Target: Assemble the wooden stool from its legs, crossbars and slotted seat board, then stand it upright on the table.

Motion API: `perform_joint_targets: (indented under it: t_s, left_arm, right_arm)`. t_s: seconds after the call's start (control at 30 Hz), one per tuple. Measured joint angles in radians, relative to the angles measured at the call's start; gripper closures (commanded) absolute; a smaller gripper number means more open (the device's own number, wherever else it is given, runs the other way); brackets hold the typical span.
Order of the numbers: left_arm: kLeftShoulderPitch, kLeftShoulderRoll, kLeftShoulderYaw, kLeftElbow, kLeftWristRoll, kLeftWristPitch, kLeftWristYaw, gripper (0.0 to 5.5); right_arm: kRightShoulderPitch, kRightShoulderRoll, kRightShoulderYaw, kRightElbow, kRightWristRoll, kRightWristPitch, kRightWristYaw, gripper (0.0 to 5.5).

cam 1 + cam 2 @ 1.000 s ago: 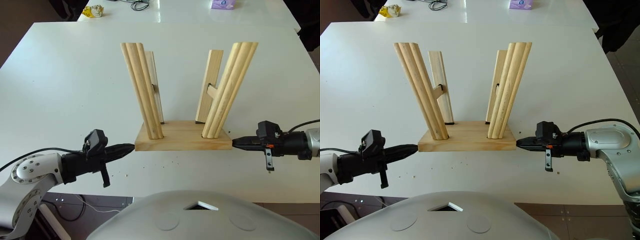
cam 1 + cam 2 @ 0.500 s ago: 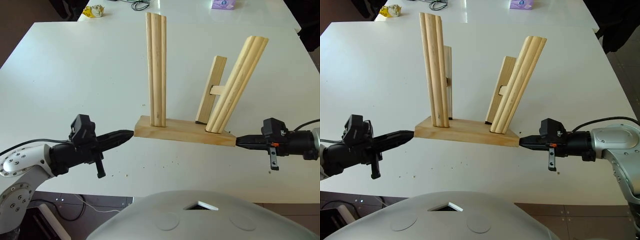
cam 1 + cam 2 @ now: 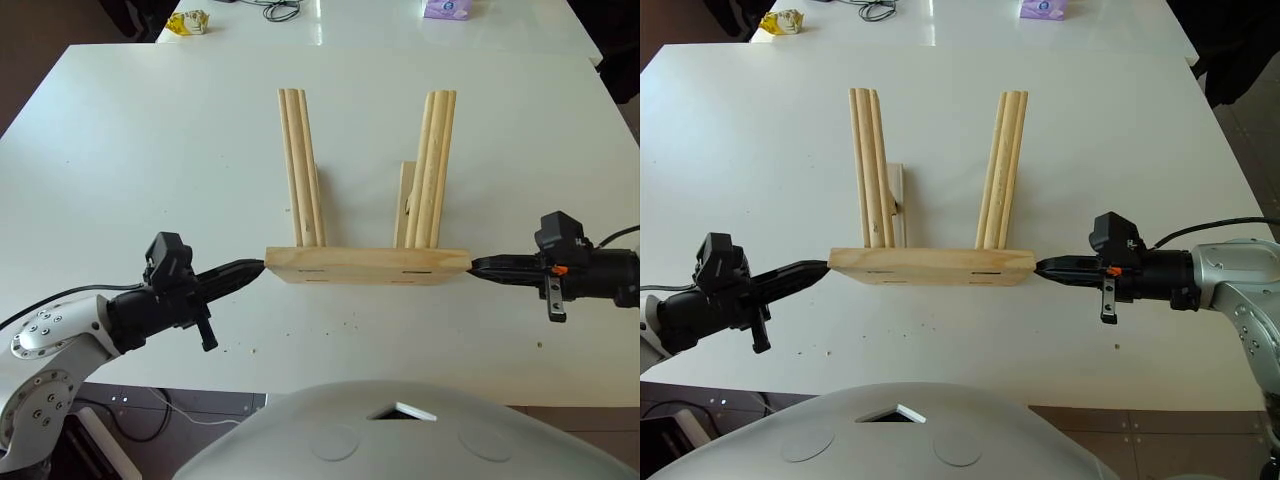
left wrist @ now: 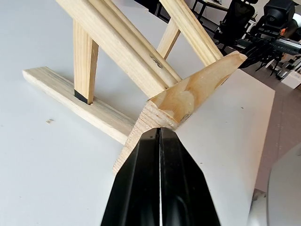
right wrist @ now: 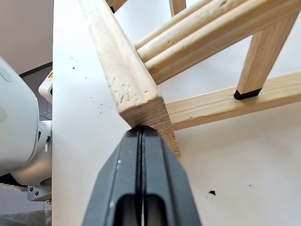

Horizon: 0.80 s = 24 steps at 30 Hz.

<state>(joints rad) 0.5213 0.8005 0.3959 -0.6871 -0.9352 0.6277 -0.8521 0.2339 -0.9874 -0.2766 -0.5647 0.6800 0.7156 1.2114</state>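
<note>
Two grippers are squeezing the stool (image 3: 300, 170) between them, and neither is actually gripping it. The left gripper (image 3: 252, 269) is pressing its tip against one end of the seat board (image 3: 367, 266) and the right gripper (image 3: 482, 266) against the other. Both pairs of fingers are closed flat together with nothing between them.

The board is standing on edge near the front of the table (image 3: 150, 150). The legs (image 3: 434, 160) are pointing away from the robot, so the stool is lying tipped over rather than standing on its feet. In the left wrist view one flat leg (image 4: 61, 92) is lying along the table, with a crossbar (image 4: 85, 63) rising out of it.

Only end pressure is giving the grippers their hold, so the main danger is slipping. If either arm is easing off or drifting outward, the stool is likely to roll. If the two tips are turning at uneven rates, the board may twist out sideways. Pushing too hard inward could also skid a narrow tip off the end grain, and a jolt might be loosening the legs in their slots.
</note>
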Motion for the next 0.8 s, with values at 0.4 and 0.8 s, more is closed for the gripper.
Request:
perform_joint_targets:
  t_s: [0.4, 0.8]
  left_arm:
    - [-0.04, -0.03, -0.04, 0.05, 0.077, -0.074, 0.005, 4.76]
    - [-0.077, 0.026, -0.009, 0.108, 0.038, -0.015, -0.069, 3.74]
  right_arm:
    - [-0.037, 0.042, 0.059, 0.069, -0.05, -0.108, 0.019, 4.46]
    - [-0.043, 0.036, 0.092, 0.137, -0.07, -0.197, 0.081, 3.06]
